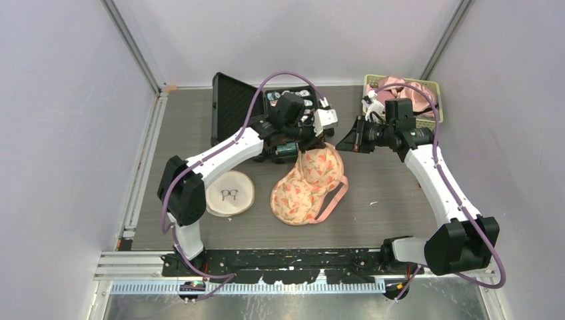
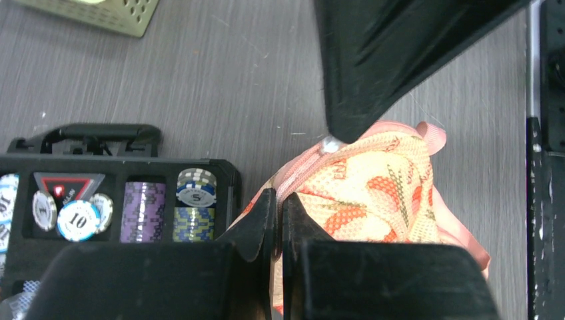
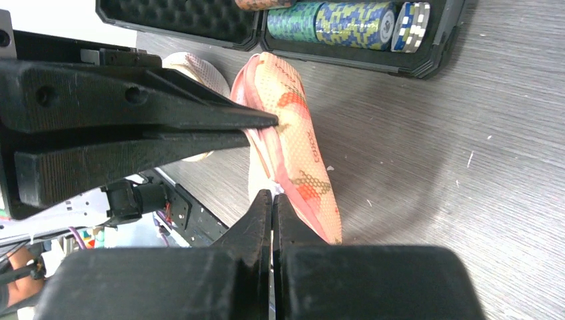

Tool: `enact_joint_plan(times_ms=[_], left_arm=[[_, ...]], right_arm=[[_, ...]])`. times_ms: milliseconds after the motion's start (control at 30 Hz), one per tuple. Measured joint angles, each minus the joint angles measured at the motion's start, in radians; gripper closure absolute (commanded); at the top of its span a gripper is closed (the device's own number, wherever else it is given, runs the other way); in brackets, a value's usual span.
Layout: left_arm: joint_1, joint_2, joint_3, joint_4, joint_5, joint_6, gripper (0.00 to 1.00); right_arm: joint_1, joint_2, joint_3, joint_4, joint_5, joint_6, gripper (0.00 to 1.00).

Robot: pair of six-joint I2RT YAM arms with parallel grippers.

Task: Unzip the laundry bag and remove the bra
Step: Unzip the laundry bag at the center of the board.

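Note:
The laundry bag (image 1: 308, 183) is peach mesh with an orange floral print and a pink zipper band. Its near part lies on the table and its far end is lifted. My left gripper (image 1: 313, 138) is shut on the bag's pink zipper edge (image 2: 293, 180); it also shows in the left wrist view (image 2: 280, 200). My right gripper (image 1: 343, 143) is shut at the small silver zipper pull (image 2: 328, 144); its tips meet beside the bag (image 3: 293, 127) in the right wrist view (image 3: 272, 198). The bra is hidden.
An open black case of poker chips (image 1: 230, 107) stands behind the bag, close to my left gripper. A green perforated basket (image 1: 433, 87) with pink items sits at the back right. A round cream pad with an eyeglasses drawing (image 1: 230, 194) lies left of the bag.

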Motion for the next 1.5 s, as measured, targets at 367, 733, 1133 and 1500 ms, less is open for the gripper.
enact_joint_plan(times_ms=[367, 733, 1133, 1500], left_arm=[[0.038, -0.041, -0.096, 0.103, -0.093, -0.205, 1.0], [0.04, -0.16, -0.248, 0.13, -0.173, -0.333, 0.81], [0.055, -0.183, -0.222, 0.043, -0.093, -0.121, 0.2], [0.056, -0.08, -0.035, -0.084, 0.047, 0.002, 0.63]], right_arm=[[-0.007, 0.012, 0.016, -0.027, 0.034, -0.053, 1.0], [-0.006, 0.047, 0.016, -0.032, 0.009, -0.089, 1.0], [0.046, 0.071, 0.054, -0.035, -0.029, -0.085, 1.0], [0.034, 0.071, 0.12, -0.072, -0.051, -0.08, 1.0]])
